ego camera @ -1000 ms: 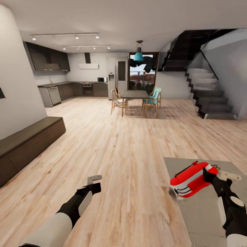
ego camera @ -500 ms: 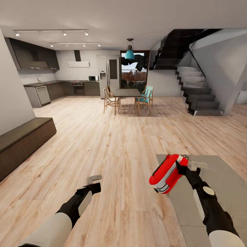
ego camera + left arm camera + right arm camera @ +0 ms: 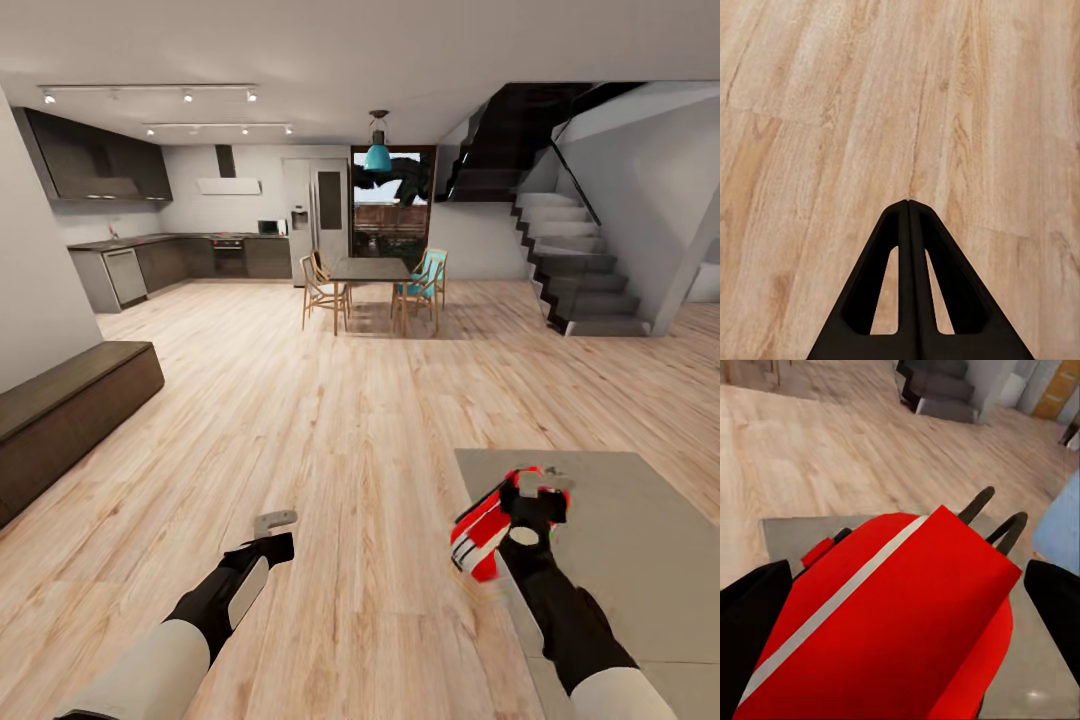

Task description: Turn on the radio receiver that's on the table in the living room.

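The red radio receiver (image 3: 480, 528) with its white band hangs tilted over the left edge of the grey table (image 3: 620, 520), lifted off the top. My right gripper (image 3: 536, 492) is shut on it from the right. In the right wrist view the radio receiver (image 3: 892, 622) sits between the two black fingers (image 3: 750, 637) of the right gripper (image 3: 900, 660), with the table (image 3: 787, 536) beneath. My left gripper (image 3: 275, 523) is shut on nothing, low over the wood floor; the left wrist view has its fingertips (image 3: 907, 206) pressed together.
A long dark brown bench cabinet (image 3: 70, 405) runs along the left wall. Farther off stand a dining table with wooden chairs (image 3: 370, 272), a kitchen (image 3: 150, 262) and a staircase (image 3: 580, 285). Wood floor (image 3: 330, 420) lies between.
The head view has swung to the right. My right gripper has carried the radio receiver leftward and turned it, so it now hangs past the table's left edge. The left arm is unchanged.
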`<state>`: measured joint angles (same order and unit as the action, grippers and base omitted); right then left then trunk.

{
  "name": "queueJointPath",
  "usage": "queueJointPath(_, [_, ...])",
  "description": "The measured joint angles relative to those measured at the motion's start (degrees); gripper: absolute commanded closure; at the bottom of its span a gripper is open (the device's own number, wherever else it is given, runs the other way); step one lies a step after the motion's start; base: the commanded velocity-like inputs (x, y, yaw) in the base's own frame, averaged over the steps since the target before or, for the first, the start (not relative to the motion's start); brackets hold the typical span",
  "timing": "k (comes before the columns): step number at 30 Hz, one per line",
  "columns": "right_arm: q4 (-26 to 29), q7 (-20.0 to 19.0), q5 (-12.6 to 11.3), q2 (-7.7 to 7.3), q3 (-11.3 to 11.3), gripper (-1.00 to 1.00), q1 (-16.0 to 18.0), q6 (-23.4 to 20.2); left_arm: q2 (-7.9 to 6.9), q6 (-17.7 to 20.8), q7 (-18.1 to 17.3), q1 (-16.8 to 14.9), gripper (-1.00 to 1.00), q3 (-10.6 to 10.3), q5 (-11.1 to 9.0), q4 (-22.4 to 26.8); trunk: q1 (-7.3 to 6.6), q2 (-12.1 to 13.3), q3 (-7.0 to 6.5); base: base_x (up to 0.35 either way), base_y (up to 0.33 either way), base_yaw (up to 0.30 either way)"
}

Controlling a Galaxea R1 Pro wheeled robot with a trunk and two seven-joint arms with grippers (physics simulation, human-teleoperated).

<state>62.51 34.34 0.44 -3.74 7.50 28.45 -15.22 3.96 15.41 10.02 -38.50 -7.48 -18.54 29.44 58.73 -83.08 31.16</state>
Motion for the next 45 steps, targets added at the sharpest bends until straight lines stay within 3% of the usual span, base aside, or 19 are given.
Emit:
queueJointPath(2, [0.04, -8.50, -14.63, -1.28, -4.71, 1.00, 0.03, -1.32, 0.02, 0.01, 0.00, -0.01, 1.00, 0.00, 0.00, -0.01, 0.00, 0.01, 0.00, 0.000, 0.000, 0.000])
queueJointPath(4, [0.87, -9.87, -11.91, -2.74, -7.35, 1.00, 0.13, -3.57, 0.04, 0.01, 0.01, 0.02, 1.00, 0.02, 0.00, 0.03, 0.00, 0.00, 0.00, 0.000, 0.000, 0.000])
queueJointPath(5, [1.53, -9.43, -12.49, -2.88, -7.78, 1.00, 0.15, -4.74, 0.06, 0.00, 0.01, 0.01, 1.00, 0.01, 0.00, 0.02, 0.00, 0.00, 0.00, 0.000, 0.000, 0.000])
queueJointPath(7, [5.05, -5.12, -11.90, -3.16, -8.32, 1.00, 0.19, -9.78, 0.07, 0.01, 0.01, 0.02, 1.00, 0.02, 0.00, 0.03, 0.00, 0.00, 0.00, 0.000, 0.000, 0.000])
queueJointPath(11, [7.71, -2.68, -12.81, -3.09, -8.02, 1.00, 0.19, -11.96, 0.08, 0.01, 0.00, 0.01, 1.00, 0.01, 0.00, 0.01, 0.00, 0.00, 0.00, 0.000, 0.000, 0.000])
queueJointPath(21, [9.67, -2.44, -13.02, -3.03, -7.28, 1.00, 0.19, -13.01, 0.08, 0.06, 0.00, 0.01, 1.00, 0.01, -0.08, 0.01, 0.00, 0.00, 0.00, 0.000, 0.000, 0.000])
queueJointPath(22, [9.77, -2.44, -13.07, -3.03, -7.06, 1.00, 0.19, -13.61, 0.08, 0.06, 0.00, 0.01, 1.00, 0.01, -0.09, 0.01, 0.00, 0.00, 0.00, 0.000, 0.000, 0.000])
queueJointPath(23, [10.03, -2.57, -12.46, -3.04, -4.84, 1.00, 0.21, -18.38, 0.08, 0.06, 0.00, 0.01, 1.00, 0.01, -0.08, 0.01, -0.01, -0.01, -0.01, 0.000, 0.000, 0.000])
queueJointPath(24, [9.35, -2.79, -14.87, -3.01, -3.45, 1.00, 0.18, -22.11, 0.08, 0.06, 0.00, 0.00, 1.00, 0.01, -0.08, 0.01, 0.00, 0.00, 0.00, 0.000, 0.000, 0.000])
queueJointPath(25, [9.74, -3.09, -15.32, -2.96, -2.35, 1.00, 0.17, -24.05, 0.08, 0.06, 0.00, 0.00, 1.00, 0.01, -0.08, 0.01, 0.00, 0.00, 0.01, 0.000, 0.000, 0.000])
queueJointPath(26, [10.32, -3.44, -13.84, -2.94, -1.69, 1.00, 0.20, -26.23, 0.08, 0.06, 0.00, 0.01, 1.00, 0.01, -0.09, 0.01, 0.00, 0.00, 0.00, 0.000, 0.000, 0.000])
queueJointPath(27, [10.68, -3.68, -13.91, -2.92, -1.34, 1.00, 0.18, -27.78, 0.08, 0.07, 0.01, 0.01, 1.00, 0.01, -0.09, 0.02, 0.00, 0.00, 0.00, 0.000, 0.000, 0.000])
queueJointPath(29, [11.33, -3.89, -14.39, -2.87, -1.70, 1.00, 0.20, -28.70, 0.08, 0.06, 0.00, 0.00, 1.00, 0.00, -0.07, 0.00, 0.00, 0.00, 0.00, 0.000, 0.000, 0.000])
queueJointPath(32, [12.22, -3.97, -13.62, -2.87, -5.06, 1.00, 0.20, -29.81, 0.08, 0.06, 0.00, 0.01, 1.00, 0.01, -0.07, 0.01, 0.00, 0.00, 0.00, 0.000, 0.000, 0.000])
queueJointPath(45, [13.20, -4.08, -14.00, -2.85, -5.76, 1.00, 0.20, -28.81, 0.17, 0.07, 0.00, 0.01, 1.00, -0.03, 0.00, 0.01, 0.00, 0.00, 0.00, 0.021, -0.065, 0.000])
